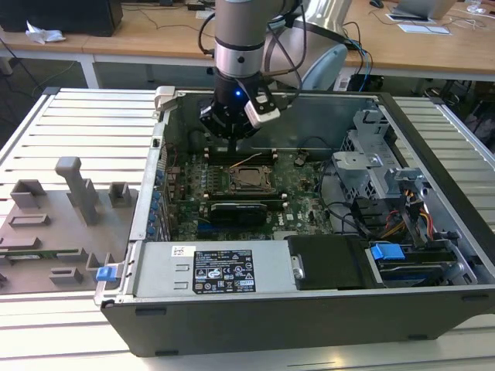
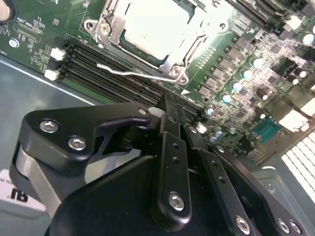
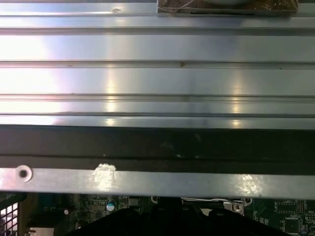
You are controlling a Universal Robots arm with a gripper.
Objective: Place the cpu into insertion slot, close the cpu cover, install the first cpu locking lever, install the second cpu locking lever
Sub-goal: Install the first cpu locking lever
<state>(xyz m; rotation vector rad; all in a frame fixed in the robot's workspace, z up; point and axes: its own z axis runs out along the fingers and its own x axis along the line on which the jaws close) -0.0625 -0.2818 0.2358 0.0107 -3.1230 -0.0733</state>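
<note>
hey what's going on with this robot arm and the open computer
A robot arm is working inside an open computer case lying on its side. Its gripper hangs over the green motherboard, beside the insertion slot. The cpu already sits in the slot with the cpu cover down around it. One thin locking lever sticks out unlatched. The fingers are together, holding nothing.
</note>
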